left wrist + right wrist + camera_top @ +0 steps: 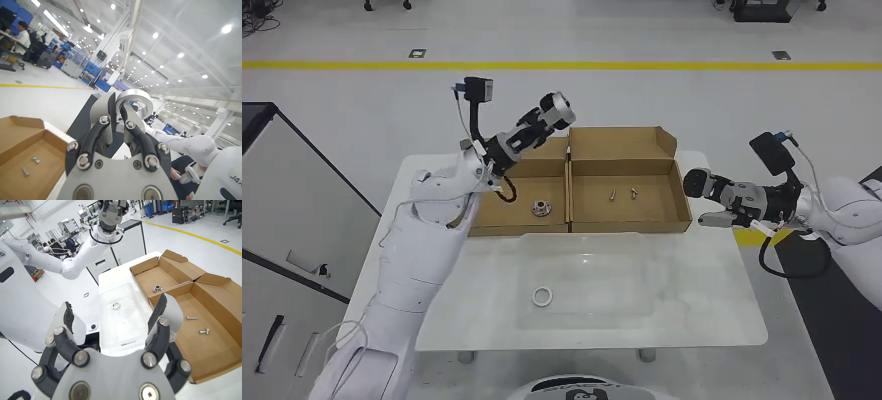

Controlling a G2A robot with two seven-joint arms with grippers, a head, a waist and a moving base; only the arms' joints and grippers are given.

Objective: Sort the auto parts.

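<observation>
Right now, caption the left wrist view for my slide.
Left gripper shut on a metal ring, raised near the cardboard box holding bolts.

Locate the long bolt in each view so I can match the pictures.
Top view: long bolt in the right cardboard box, near the divider.
Left wrist view: long bolt on that box's floor.
Right wrist view: long bolt on the same floor.
Shared landmark: the short bolt beside it.
</observation>
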